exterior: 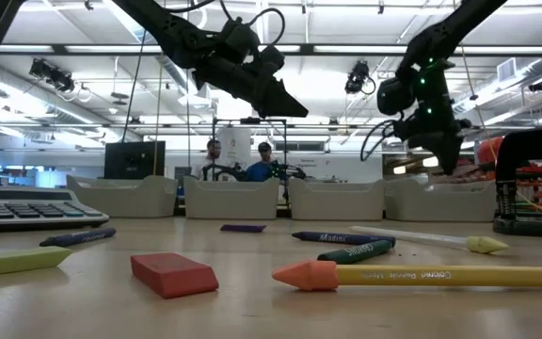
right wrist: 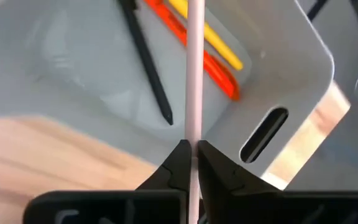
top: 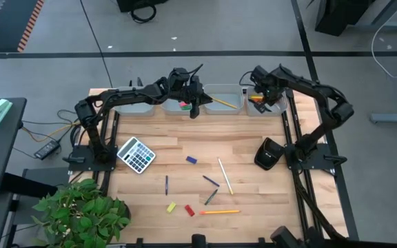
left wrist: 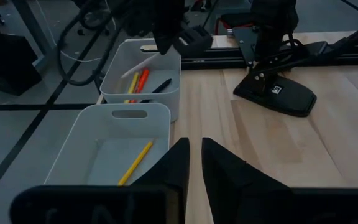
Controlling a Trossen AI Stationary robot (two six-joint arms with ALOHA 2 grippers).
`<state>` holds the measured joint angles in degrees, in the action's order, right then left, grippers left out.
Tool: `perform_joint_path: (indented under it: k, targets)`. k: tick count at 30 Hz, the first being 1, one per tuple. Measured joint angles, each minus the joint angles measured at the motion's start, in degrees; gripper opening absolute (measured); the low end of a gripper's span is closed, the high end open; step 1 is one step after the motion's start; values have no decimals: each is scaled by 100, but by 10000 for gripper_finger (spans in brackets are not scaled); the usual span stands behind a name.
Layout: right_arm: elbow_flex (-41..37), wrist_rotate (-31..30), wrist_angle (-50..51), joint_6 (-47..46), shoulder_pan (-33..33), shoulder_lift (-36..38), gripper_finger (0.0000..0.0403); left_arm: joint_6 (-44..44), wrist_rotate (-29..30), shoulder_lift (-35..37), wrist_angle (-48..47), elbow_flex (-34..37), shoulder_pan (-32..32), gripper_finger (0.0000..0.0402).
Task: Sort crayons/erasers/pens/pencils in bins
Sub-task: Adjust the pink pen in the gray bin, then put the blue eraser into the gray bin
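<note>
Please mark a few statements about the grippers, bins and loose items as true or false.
1. The right gripper is shut on a pale stick above a bin. True.
2. That bin is empty. False: it holds yellow, orange and black items.
3. The left gripper carries a pencil. False: nothing shows between its fingers.
4. A yellow pencil lies in the bin beside the left gripper. True.
5. The calculator sits in a bin. False: it lies on the table.
</note>
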<state>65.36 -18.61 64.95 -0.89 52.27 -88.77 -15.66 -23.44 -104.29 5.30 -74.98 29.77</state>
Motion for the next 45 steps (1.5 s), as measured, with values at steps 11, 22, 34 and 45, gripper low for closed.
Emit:
perform_joint_path:
  k: [11,22,34,45]
  targets:
    - [0,-374,-13,246,-184,81,69,2,0,0,-2,0,1,46]
    - [0,-831,23,-334,-221,161,157,-49,3,0,-246,0,70,41]
    - [2,858,-919,-882,-2132,1450,137,81,577,0,-1008,0,912,32]
    - [2,915,-2981,-1374,-4566,497,135,342,565,155,-1792,0,1133,23]
